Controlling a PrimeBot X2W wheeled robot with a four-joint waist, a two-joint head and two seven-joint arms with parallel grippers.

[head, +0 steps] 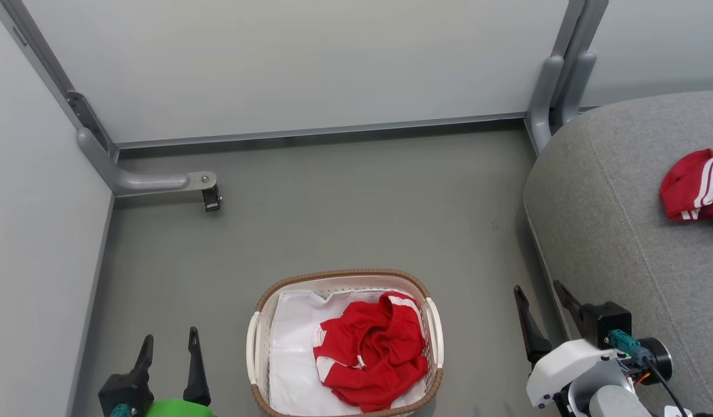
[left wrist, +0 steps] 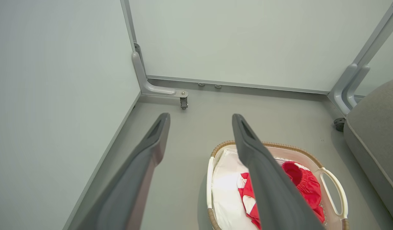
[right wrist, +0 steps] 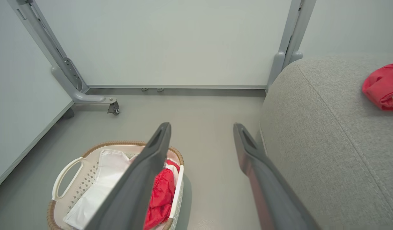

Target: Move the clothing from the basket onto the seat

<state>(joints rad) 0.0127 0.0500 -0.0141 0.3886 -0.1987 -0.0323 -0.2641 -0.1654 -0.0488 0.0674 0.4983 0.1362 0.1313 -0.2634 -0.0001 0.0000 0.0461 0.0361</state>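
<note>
One bright red, white-striped soft garment (head: 695,185) lies on the large grey upholstered seat (head: 617,231) beyond the right jaws in the head view, while another red bundle (head: 370,353) sits in the oval cream perforated basket (head: 344,273) between both pairs. In the left wrist view the left jaws are spread and empty, with the basket to their right. In the right wrist view the right jaws are likewise released, so I judge roughly half the task remains.

Clothing (head: 687,180) on the seat (head: 611,249) runs off the edge.

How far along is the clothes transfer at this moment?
Done: one red garment lies on the seat. In hand: nothing; the left pincer and right pincer are open and empty. Left: a red bundle sits in the basket.
</note>
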